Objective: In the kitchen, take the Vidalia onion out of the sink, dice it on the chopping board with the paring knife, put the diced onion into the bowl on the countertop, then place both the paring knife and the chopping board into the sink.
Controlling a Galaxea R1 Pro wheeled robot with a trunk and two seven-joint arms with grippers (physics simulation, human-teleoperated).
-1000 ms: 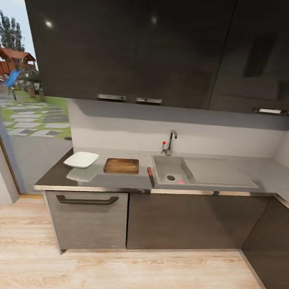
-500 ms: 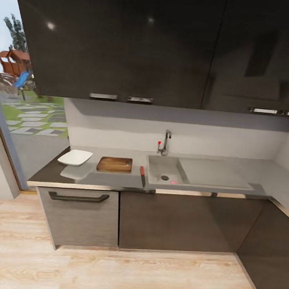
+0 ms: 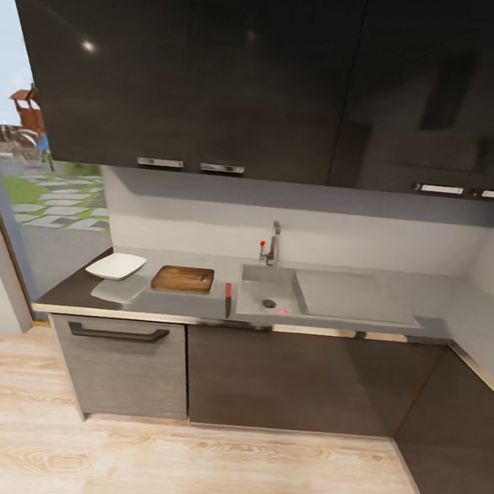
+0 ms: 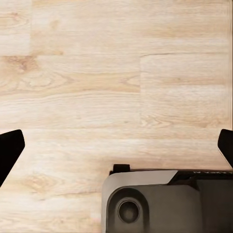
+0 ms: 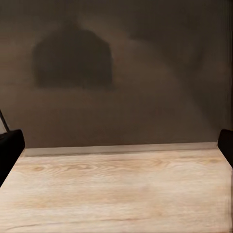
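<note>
1. While the robot is standing well back from the desk (image 3: 158,303), the step in hand is, by my judgement, the approach to the sink (image 3: 261,297); no task thing is being handled.
2. The onion (image 3: 281,311) is lying in the basin at the front wall, at about 4 o'clock from the drain (image 3: 269,303).
3. The knife (image 3: 228,298) is resting on the desk just beside the sink's rim, at 9 o'clock from the basin, red handle toward the wall.
4. The board (image 3: 183,279) is sitting at 9 o'clock from the knife, and the bowl (image 3: 116,266) at 9 o'clock from the board, near the desk's end.
5. The left pincer (image 4: 116,145) is showing its dark fingertips spread wide over the wooden floor (image 4: 97,73), gripping nothing; the right pincer (image 5: 116,145) is likewise spread and bare, facing a dark cabinet front (image 5: 121,73).
6. To do the approach well, the base should be stopping square to the basin, close enough that one arm is reaching the onion from above.
7. The tap (image 3: 273,243), at 12 o'clock from the drain, is a thing to be steering clear of.
</note>
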